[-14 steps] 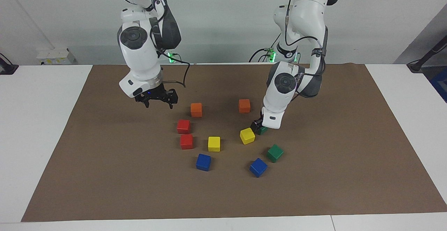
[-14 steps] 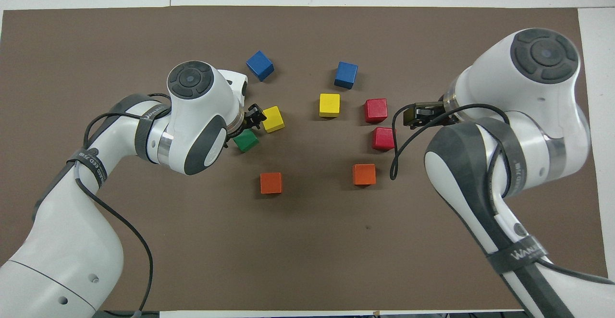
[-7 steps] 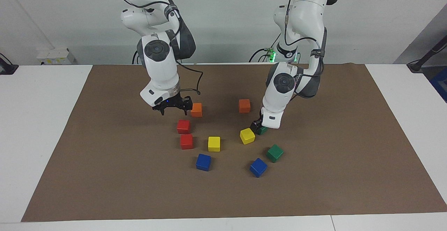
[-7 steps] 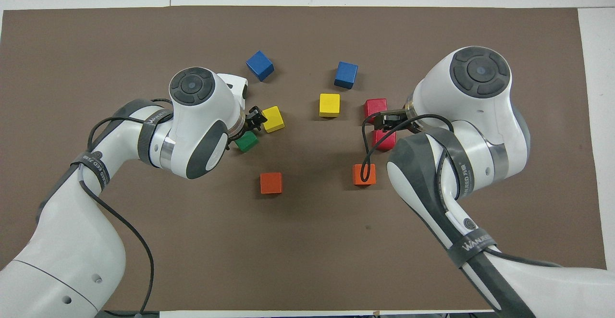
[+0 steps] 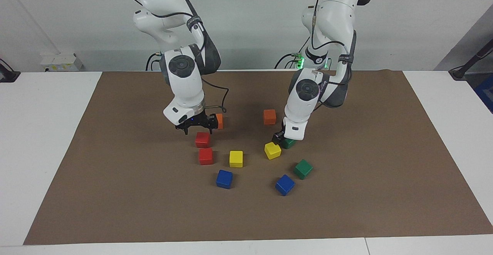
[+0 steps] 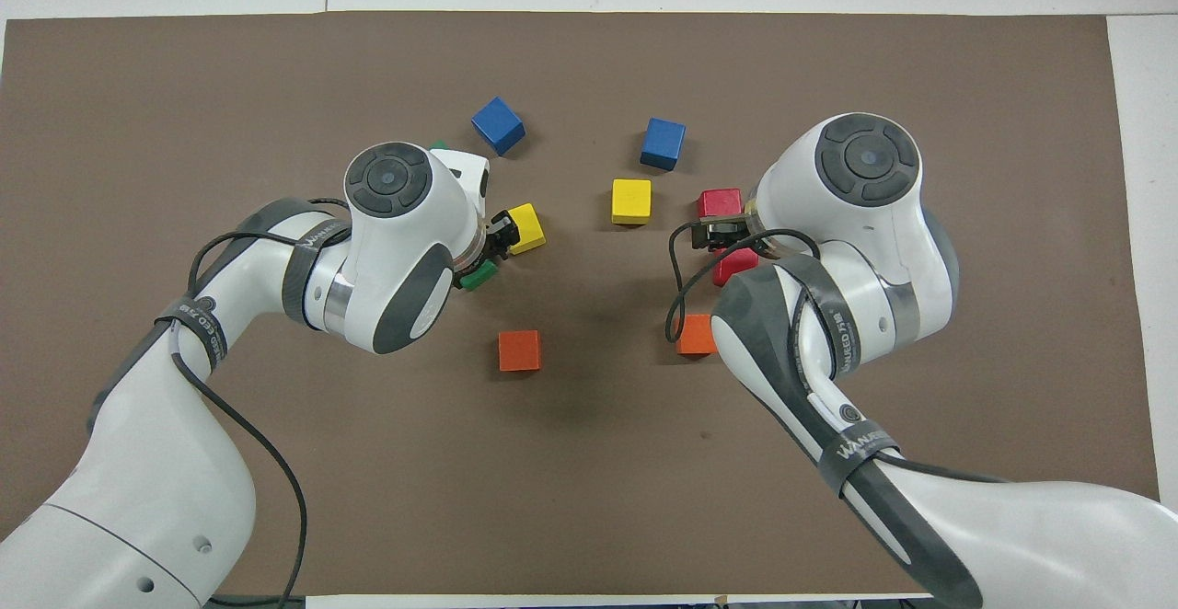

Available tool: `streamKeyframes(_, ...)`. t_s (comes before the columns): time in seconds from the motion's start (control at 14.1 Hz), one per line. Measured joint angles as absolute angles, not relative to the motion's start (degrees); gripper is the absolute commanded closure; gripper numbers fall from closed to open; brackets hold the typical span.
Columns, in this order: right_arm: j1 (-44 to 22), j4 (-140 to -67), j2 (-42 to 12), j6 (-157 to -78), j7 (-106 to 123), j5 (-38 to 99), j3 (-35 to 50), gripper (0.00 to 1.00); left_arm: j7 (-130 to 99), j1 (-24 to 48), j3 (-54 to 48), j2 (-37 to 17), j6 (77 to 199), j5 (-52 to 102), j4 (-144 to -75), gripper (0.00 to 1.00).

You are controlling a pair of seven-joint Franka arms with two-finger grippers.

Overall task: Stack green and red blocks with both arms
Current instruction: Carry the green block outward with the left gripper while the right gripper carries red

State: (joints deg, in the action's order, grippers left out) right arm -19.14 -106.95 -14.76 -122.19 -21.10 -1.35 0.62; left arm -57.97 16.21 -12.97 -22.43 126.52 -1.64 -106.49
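Facing view: nothing is stacked yet, and all ten blocks lie on the counter. The left tool is down at the nearer green block; I cannot tell if it has clamped. The right tool, jaws apart, hovers over the nearer red block.

Overhead view: the farther red block lies untouched.

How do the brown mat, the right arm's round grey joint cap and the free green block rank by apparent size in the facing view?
1. Brown mat, largest by far.
2. Right arm's joint cap.
3. Free green block, slightly smaller-looking than the cap; camera distance differs, so their ranking is unsure.
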Motion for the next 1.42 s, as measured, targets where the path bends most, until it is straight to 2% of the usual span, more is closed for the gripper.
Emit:
streamKeyframes(0.14,-19.27,-107.25,-15.35,-122.99,-21.12,-1.35,0.62,0.0,-57.97,16.21,-12.96,-22.41,126.56,-2.55,-106.52,1.0)
streamKeyframes(0.64,-19.27,-111.82,-16.18,-129.54,-21.12,-1.34,0.62,0.0,-52.09,14.33,-12.09,-21.47,124.51,-5.45,-106.28,1.0)
streamKeyframes(0.99,-19.27,-113.65,-16.6,-131.74,-21.12,-1.34,0.62,0.0,-28.67,3.53,-11.62,-16.94,120.36,-5.51,-106.17,1.0)
streamKeyframes(1.35,-19.27,-114.23,-17.7,-132.56,-21.12,-1.34,0.62,0.0,-9.53,-6.01,-11.55,-16.54,120.43,-5.51,-106.15,1.0)
streamKeyframes(1.42,-19.27,-114.32,-18.06,-133.05,-21.12,-1.34,0.62,0.03,-7.69,-7.13,-11.57,-16.54,120.44,-5.51,-106.13,1.0)
